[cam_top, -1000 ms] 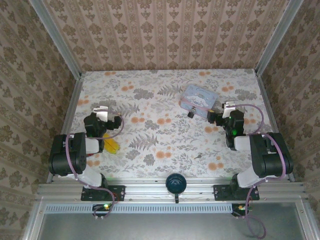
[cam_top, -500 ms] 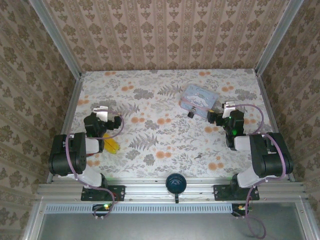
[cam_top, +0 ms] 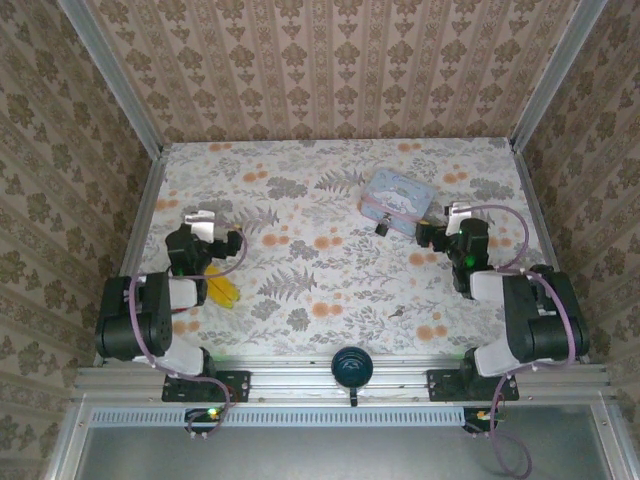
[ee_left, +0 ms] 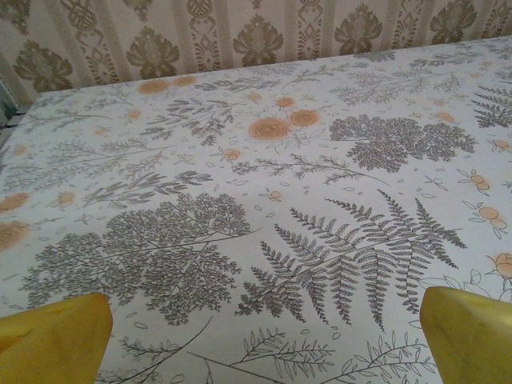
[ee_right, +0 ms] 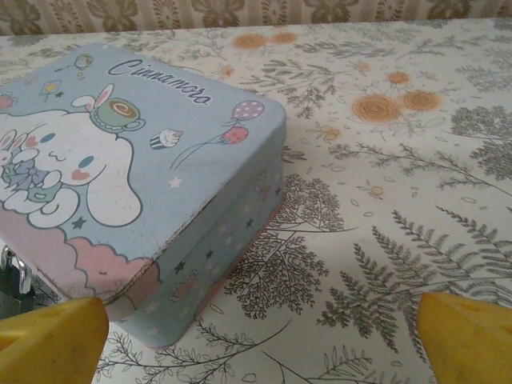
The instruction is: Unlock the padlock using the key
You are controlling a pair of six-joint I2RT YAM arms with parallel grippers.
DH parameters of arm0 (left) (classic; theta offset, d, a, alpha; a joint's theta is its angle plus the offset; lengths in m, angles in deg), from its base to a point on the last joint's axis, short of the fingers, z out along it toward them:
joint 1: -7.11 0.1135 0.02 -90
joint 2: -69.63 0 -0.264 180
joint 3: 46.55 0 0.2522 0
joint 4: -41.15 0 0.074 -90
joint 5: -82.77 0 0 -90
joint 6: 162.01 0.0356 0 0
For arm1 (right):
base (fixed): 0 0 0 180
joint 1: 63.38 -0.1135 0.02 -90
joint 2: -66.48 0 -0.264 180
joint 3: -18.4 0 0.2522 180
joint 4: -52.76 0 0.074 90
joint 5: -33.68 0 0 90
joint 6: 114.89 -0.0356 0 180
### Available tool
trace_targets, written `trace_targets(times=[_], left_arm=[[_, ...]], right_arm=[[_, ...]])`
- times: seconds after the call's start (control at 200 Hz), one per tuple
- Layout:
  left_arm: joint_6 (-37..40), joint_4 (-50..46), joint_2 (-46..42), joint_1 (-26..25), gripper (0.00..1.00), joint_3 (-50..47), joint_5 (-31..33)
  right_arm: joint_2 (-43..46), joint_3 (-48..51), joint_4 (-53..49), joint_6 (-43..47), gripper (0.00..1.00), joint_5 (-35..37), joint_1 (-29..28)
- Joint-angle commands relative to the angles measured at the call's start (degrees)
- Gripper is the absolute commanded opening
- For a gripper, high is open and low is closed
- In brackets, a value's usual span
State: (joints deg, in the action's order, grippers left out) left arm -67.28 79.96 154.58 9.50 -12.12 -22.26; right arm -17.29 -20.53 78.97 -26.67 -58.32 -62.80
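Note:
The padlock [cam_top: 383, 226] is a tiny dark block with a thin shackle, sitting at the near corner of the pale blue cartoon tin [cam_top: 400, 195]. In the right wrist view, its shackle [ee_right: 14, 282] peeks out at the far left beside the tin [ee_right: 120, 160]. The key [cam_top: 397, 312] is a small dark sliver lying alone on the floral table, nearer the front. My right gripper [cam_top: 458, 212] [ee_right: 260, 344] is open just right of the tin, with nothing between its yellow fingertips [ee_right: 468, 336]. My left gripper [cam_top: 203, 216] [ee_left: 260, 340] is open over bare tablecloth at the left.
A round black knob [cam_top: 351, 365] sits on the front rail between the arm bases. Something small and yellow [cam_top: 222, 290] lies beside the left arm. Patterned walls close the table on three sides.
Both arms have shifted very slightly. The grippers stay open, and the tin, padlock and key have not moved.

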Motion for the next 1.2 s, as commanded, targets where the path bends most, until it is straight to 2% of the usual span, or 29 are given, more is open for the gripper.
trace_targets(times=[0.0, 0.095, 0.24, 0.38, 0.48, 0.545, 0.715, 0.825, 0.99, 1.095, 1.195], left_arm=[[-0.3, -4.8, -6.5, -0.1, 1.00, -0.3, 2.2], [-1.4, -10.3, -12.4, -0.7, 1.00, 0.2, 5.2], [-8.6, -16.5, -21.0, -2.4, 1.00, 1.3, 7.3], [-13.6, -25.2, -27.2, -7.7, 1.00, 3.8, 9.6], [-14.5, -28.0, -30.2, -12.3, 1.00, 3.9, 13.8], [-16.2, -29.3, -31.3, -14.2, 1.00, 4.0, 14.1], [-20.4, -33.8, -32.3, -20.0, 1.00, 5.4, 13.6], [-22.2, -34.1, -32.4, -24.5, 1.00, 5.3, 14.8], [-24.9, -29.6, -30.5, -30.4, 1.00, 4.5, 17.5], [-25.2, -27.0, -27.4, -31.7, 1.00, 4.9, 17.8], [-25.2, -26.6, -24.6, -32.2, 1.00, 6.3, 17.8]], right_arm=[[6.2, -3.7, -9.8, -1.8, 1.00, 3.0, -0.3], [10.6, -4.1, -14.6, -4.4, 1.00, 6.0, -0.9], [16.9, -6.4, -26.4, -8.2, 1.00, 10.9, -2.8], [21.4, -9.5, -39.8, -10.0, 1.00, 15.6, -6.9], [22.8, -12.7, -50.8, -13.0, 1.00, 20.6, -10.9], [23.1, -14.9, -58.5, -16.4, 1.00, 23.1, -13.6], [24.5, -18.8, -77.3, -28.7, 0.87, 25.7, -21.7], [26.1, -18.8, -85.3, -35.7, 0.78, 24.6, -27.0], [25.9, -19.0, -93.7, -42.6, 0.66, 20.0, -31.5], [25.5, -18.4, -94.4, -43.9, 0.63, 14.7, -33.1], [25.2, -16.9, -91.0, -45.1, 0.58, 8.4, -33.9]])
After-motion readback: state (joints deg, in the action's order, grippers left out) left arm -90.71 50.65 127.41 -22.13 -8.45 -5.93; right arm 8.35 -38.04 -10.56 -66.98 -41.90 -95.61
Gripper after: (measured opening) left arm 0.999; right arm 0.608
